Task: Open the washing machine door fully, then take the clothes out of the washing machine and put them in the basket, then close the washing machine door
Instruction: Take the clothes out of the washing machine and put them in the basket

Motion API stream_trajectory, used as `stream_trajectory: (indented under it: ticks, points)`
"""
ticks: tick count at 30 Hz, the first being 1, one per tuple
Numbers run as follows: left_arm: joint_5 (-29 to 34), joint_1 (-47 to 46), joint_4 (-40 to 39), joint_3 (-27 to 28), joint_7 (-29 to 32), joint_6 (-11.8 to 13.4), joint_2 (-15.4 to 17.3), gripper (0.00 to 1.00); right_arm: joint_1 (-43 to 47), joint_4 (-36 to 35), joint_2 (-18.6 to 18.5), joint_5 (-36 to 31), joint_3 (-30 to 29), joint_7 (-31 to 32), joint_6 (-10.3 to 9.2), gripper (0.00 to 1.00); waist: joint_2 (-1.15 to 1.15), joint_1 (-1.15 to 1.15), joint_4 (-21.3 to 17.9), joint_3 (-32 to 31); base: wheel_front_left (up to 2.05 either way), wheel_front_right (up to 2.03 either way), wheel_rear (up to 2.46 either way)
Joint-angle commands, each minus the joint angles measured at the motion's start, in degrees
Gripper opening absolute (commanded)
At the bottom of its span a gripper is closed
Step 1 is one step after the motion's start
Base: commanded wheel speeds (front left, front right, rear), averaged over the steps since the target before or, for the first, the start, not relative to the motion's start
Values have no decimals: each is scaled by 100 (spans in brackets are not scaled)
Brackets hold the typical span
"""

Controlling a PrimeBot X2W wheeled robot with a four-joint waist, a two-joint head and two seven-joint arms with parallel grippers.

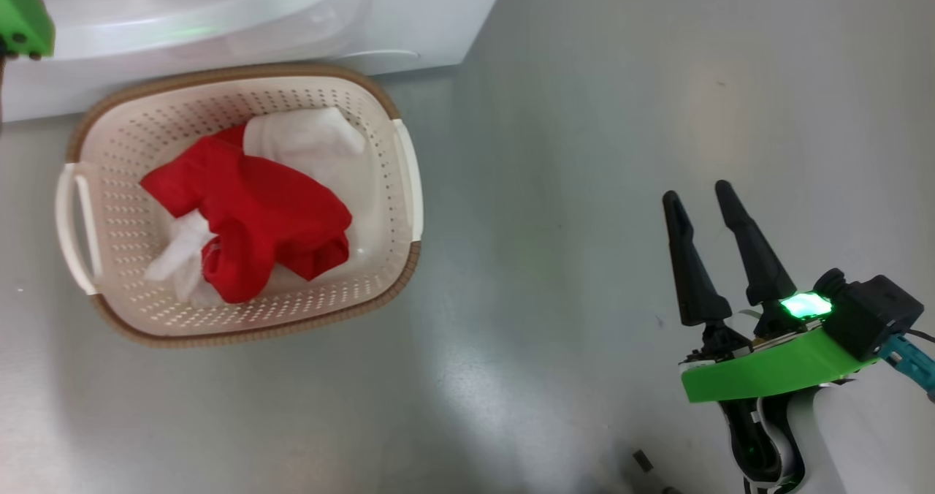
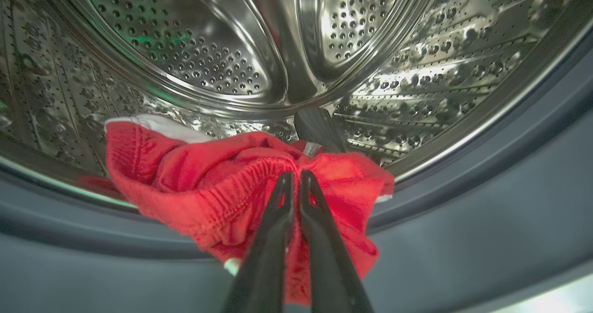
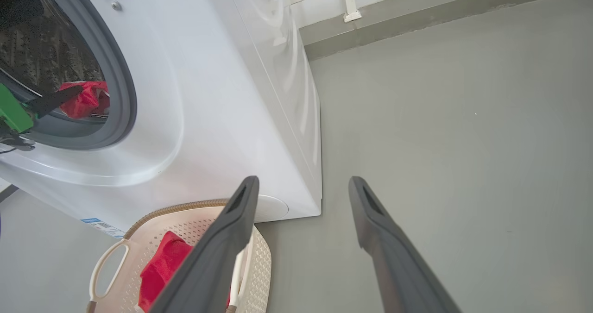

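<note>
Left claw (image 2: pixel 292 176) clamps red garment (image 2: pixel 194 183) at drum (image 2: pixel 185 49) lip. Right claw (image 1: pixel 697 191) gapes empty above floor (image 1: pixel 548 187), basket (image 1: pixel 219 74) apart.

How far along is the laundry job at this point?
Done: the washing machine stands open, and red and white clothes already lie in the basket. In hand: the left gripper is shut on a red garment at the mouth of the drum. Left: carry that garment to the basket, then close the machine. The right gripper hangs open over the floor.
</note>
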Motion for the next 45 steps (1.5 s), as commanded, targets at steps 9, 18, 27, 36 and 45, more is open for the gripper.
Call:
stream_trajectory:
  ticks: [9,18,27,36,45]
  points:
    - [-126,1420,-2236,1076,-69,80,233,0,120,-83,-42,-103,-44,-36,43,100,0,0,262,-315,0,0,0]
    - [287,3049,-4434,2022,-69,-34,-346,0,281,-52,-42,-248,-138,-36,43,100,0,0,450,-555,0,0,0]
    - [225,4018,-5576,2217,-70,-39,-714,0,395,-28,-42,-314,-182,-36,43,100,0,0,578,-716,0,0,0]
    - [270,4693,-6836,2372,-70,-40,-1024,0,425,-18,-42,-342,-202,-36,43,100,0,0,668,-771,0,0,0]
    - [260,4986,-7870,2495,-70,-40,-1152,0,414,-18,-42,-336,-238,-36,43,100,0,0,722,-738,0,0,0]
